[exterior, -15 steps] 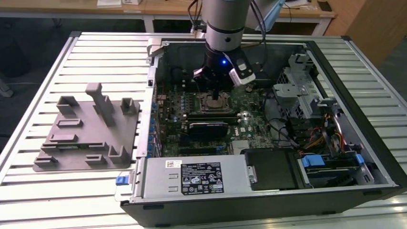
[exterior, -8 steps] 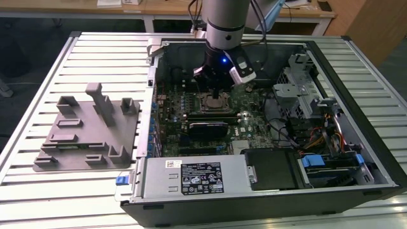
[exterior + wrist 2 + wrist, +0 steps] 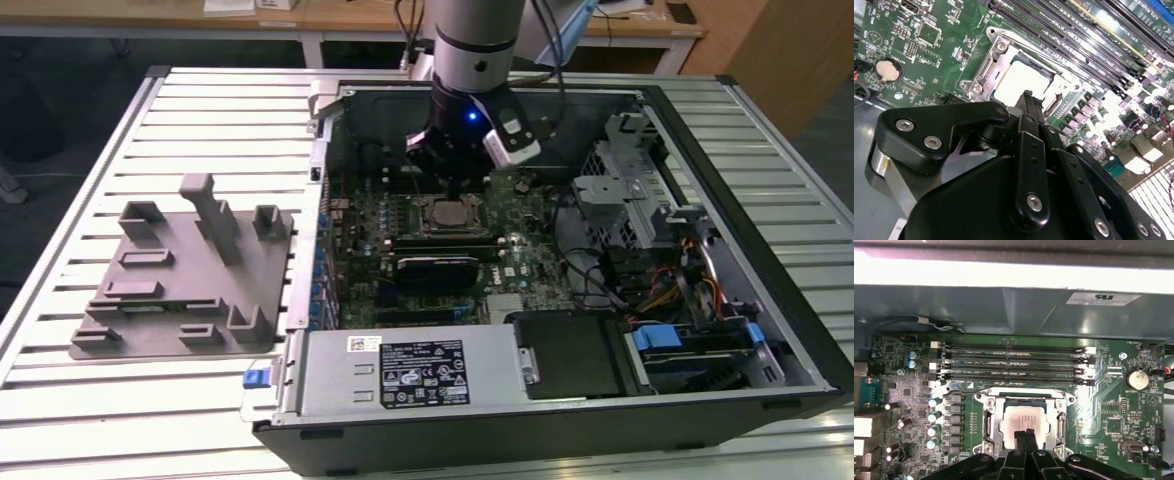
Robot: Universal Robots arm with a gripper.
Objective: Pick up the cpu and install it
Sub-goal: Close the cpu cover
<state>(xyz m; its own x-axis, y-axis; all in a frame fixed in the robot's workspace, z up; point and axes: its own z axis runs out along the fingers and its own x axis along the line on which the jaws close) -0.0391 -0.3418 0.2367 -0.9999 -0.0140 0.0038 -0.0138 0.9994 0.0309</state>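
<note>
We found the cpu [image 3: 1024, 421] seated flat in its socket [image 3: 985, 426]; gripper [image 3: 1024, 436] fingers pressed together just above, empty, w/ tips over the chip.

We see the open case [image 3: 561, 250] from high in the exterior view, while both wrist views look down closely past the gripper [image 3: 1024, 437] at the socket [image 3: 1019, 82].
</note>
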